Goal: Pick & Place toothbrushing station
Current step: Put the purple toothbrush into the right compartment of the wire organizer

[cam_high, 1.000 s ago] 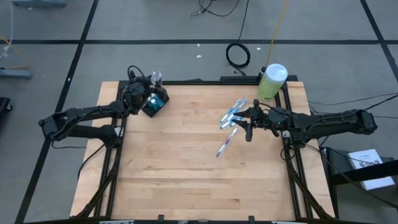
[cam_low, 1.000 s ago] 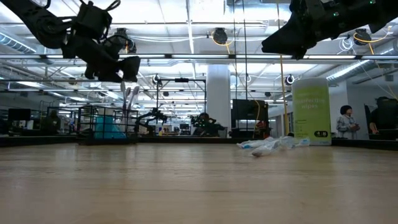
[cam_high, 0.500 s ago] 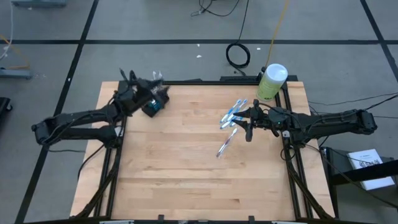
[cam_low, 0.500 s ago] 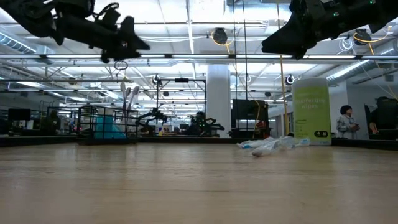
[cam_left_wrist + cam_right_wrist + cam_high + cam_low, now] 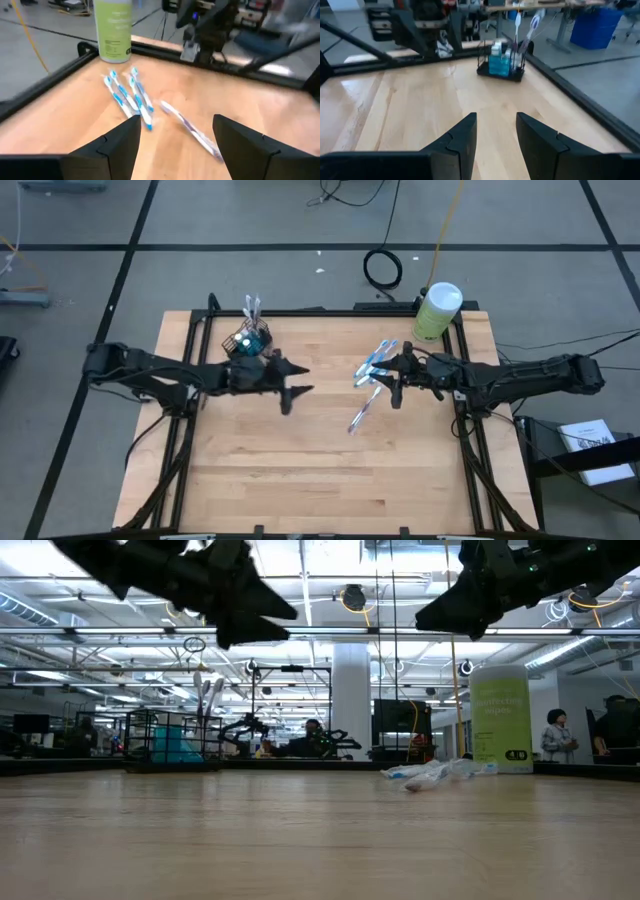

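The dark wire-mesh holder (image 5: 250, 341) stands upright on its base at the table's far left, with a few toothbrushes (image 5: 250, 307) sticking up out of it; it also shows in the right wrist view (image 5: 502, 62). Several blue-and-white toothbrushes (image 5: 374, 364) lie flat in a loose pile at the far right, also seen in the left wrist view (image 5: 127, 97). One purple-tinted toothbrush (image 5: 362, 415) lies apart, nearer. My left gripper (image 5: 299, 381) is open and empty above the table's middle, pointing at the pile. My right gripper (image 5: 386, 380) is open and empty above the pile's near side.
A pale green canister (image 5: 437, 311) with a white lid stands at the table's far right corner. A dark frame rail (image 5: 330, 311) runs along the far edge. Bare wood lies over the table's near half (image 5: 320, 480). A person (image 5: 555, 735) stands far off in the room.
My left gripper has swung from above the holder at the far left toward the table's middle and right, turning to face the toothbrush pile. The holder has stayed upright in place. My right gripper has kept almost still.
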`<act>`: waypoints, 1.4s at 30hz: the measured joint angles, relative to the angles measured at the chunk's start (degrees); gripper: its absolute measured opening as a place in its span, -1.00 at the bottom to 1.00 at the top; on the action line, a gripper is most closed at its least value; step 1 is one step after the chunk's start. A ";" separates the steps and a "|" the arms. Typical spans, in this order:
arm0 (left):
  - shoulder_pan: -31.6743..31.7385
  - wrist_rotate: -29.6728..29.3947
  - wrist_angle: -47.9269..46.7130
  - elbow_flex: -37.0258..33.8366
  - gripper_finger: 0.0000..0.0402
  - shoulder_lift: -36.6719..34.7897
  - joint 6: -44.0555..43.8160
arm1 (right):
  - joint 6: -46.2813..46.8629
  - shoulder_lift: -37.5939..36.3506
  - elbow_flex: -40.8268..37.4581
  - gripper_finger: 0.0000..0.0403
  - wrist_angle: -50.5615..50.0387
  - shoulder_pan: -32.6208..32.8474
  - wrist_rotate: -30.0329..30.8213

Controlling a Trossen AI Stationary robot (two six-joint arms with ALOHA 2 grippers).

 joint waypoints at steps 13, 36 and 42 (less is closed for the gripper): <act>0.06 -14.10 -6.38 8.50 0.27 2.73 10.58 | 16.35 13.10 0.00 -0.34 -7.74 3.00 -11.81; 2.21 -13.73 -9.49 8.41 0.27 3.64 8.85 | 21.03 36.67 0.02 -0.36 4.59 9.79 -19.44; 2.21 -13.73 -10.50 8.41 0.27 3.64 8.86 | 24.79 36.03 0.24 -0.45 -2.01 10.41 -21.20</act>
